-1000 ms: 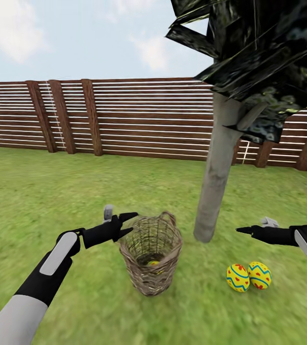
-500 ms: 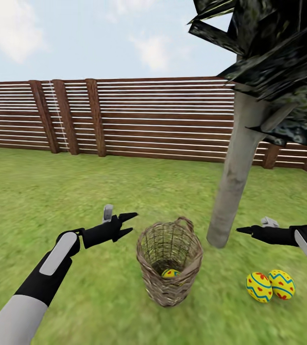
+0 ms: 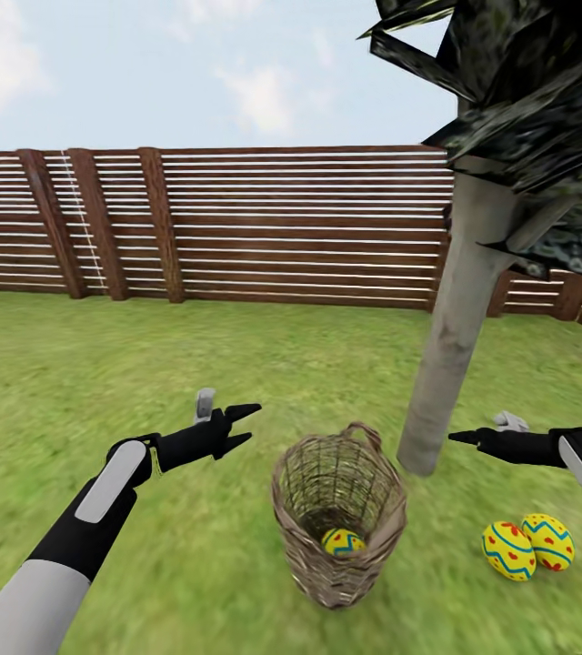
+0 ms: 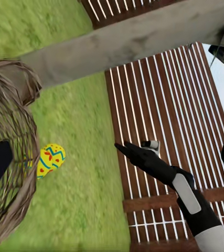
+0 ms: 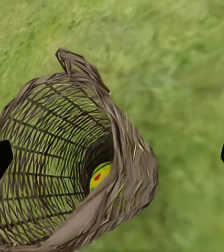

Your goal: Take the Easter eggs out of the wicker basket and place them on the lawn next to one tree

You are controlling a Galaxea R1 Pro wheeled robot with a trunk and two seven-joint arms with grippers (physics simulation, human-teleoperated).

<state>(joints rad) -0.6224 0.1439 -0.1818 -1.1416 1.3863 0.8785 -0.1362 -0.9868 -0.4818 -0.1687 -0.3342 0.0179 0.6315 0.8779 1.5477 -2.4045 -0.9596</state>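
Egg (image 3: 342, 542) number three sits deep in the wicker basket (image 3: 340, 518), below and between both spread, empty grippers; left gripper (image 3: 225, 423) hangs nearer the rim.

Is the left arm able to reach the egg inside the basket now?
Probably yes: the left gripper hangs open beside the wicker basket, whose mouth is uncovered; the egg lies deep at the bottom.

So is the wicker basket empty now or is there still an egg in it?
Not empty: one egg lies at the bottom of the wicker basket; two others sit on the lawn.
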